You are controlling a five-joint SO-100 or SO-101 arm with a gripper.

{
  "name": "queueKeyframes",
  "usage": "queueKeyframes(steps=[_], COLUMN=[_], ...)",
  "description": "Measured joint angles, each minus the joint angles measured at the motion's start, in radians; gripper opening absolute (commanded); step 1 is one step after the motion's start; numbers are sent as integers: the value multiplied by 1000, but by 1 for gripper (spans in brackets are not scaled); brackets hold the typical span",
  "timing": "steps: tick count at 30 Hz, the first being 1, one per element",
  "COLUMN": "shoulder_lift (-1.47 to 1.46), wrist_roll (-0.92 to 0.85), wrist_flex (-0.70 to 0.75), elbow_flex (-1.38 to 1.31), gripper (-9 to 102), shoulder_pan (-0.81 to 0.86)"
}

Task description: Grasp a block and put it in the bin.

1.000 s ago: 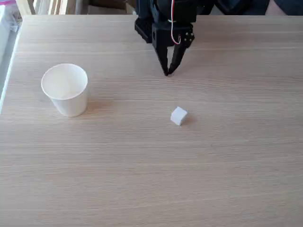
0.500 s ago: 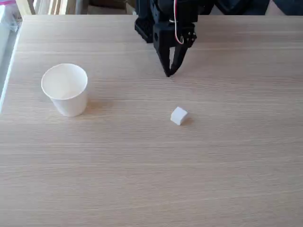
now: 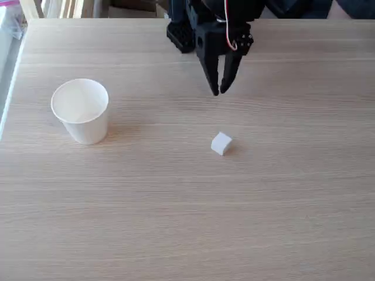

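A tiny white block (image 3: 221, 143) lies on the wooden table, right of centre in the fixed view. The bin, a white paper cup (image 3: 81, 109), stands upright at the left with its mouth open and nothing visible inside. My black gripper (image 3: 217, 91) hangs from the arm at the top, fingertips pointing down at the table behind the block, a short gap away from it. The fingers are slightly apart at their tips, so it is just open and holds nothing.
The light wooden table (image 3: 176, 222) spreads wide and bare in front of the block and between block and cup. Its left edge (image 3: 10, 88) runs close past the cup. Chairs and clutter sit beyond the far edge.
The gripper has drifted slightly to the right, starting to open. Block and cup have not moved.
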Motion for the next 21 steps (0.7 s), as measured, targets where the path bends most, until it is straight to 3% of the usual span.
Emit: queueKeyframes(steps=[10,21], shoulder_lift=[-189,-391], wrist_roll=[6,5], wrist_flex=[-57,-84], elbow_flex=[-69,-207], gripper=[25,26], shoulder_pan=[23,43])
